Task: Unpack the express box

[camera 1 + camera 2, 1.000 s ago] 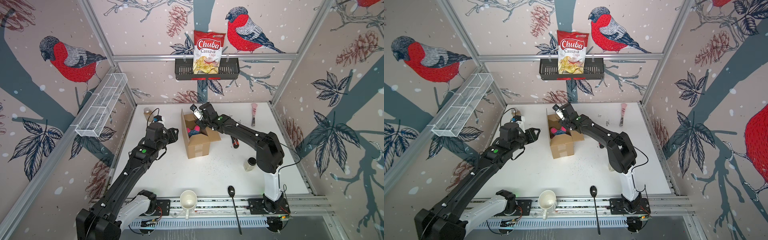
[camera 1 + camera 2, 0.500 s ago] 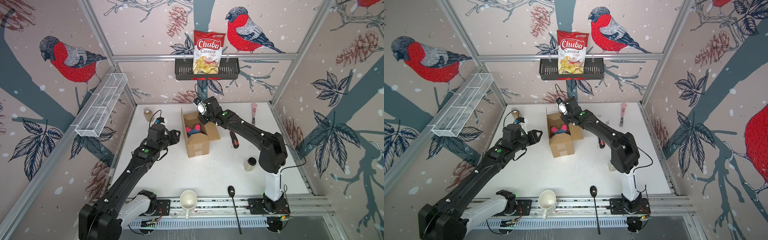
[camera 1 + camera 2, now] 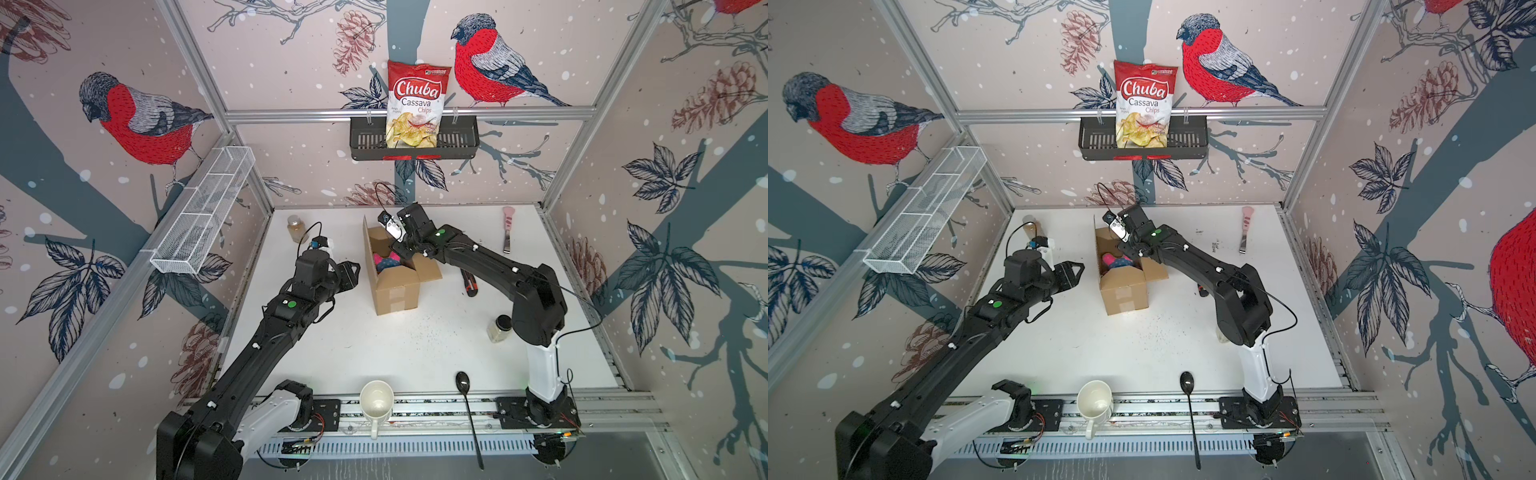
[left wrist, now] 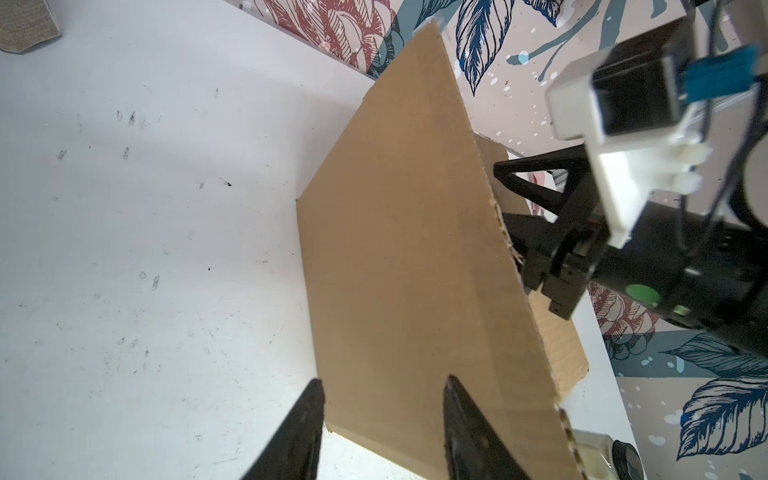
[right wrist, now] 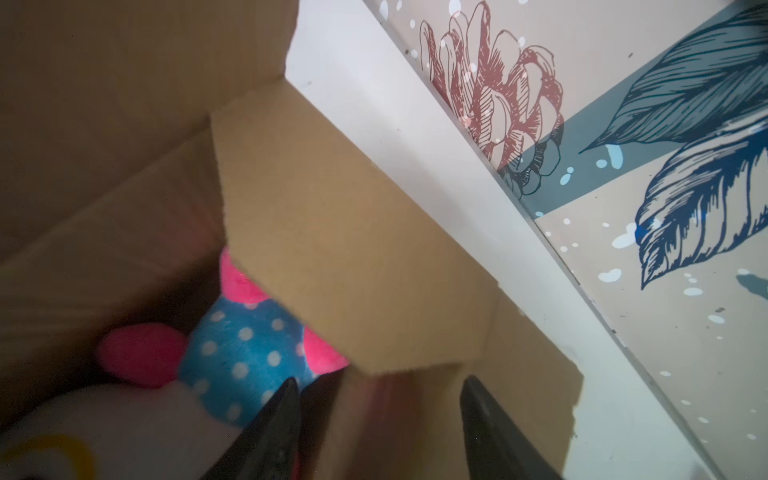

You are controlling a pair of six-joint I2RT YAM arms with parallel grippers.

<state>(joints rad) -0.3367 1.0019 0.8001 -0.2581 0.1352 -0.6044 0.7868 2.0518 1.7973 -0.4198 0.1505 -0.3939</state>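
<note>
Down at the near edge of the white desk (image 3: pixel 374 345) a cream ceramic mug (image 3: pixel 376 401) stands upright by the rail. A long black plastic spoon (image 3: pixel 467 399) sits just to its right. Neither is in play.

Moving in, the left claw (image 4: pixel 383 379) hovers just beside the left wall of the express box (image 3: pixel 395 286). This is the plain brown corrugated cardboard carton standing mid-desk, a little toward the far edge. The claw's jaws are partly spread with nothing between them, and both top views show a gap to the cardboard.

Now the box itself: the top is open! One long flap stands upright on the left and another is folded out toward the desk on the right. A short inner flap leans over the opening. Inside lies a soft plush toy (image 5: pixel 245 353), blue with white dots and bright pink parts (a white section shows too, though what creature it is cannot be told).

Above the far end of the opening the right claw (image 5: pixel 381 379) points down. Its fingers are spread wide just under that inner flap's edge and grip nothing. Whether a fingertip brushes the cardboard cannot be told.

So, by the look of it, the opening is done and the emptying is not. The toy has yet to be gripped, lifted clear and set on the desk.
</note>
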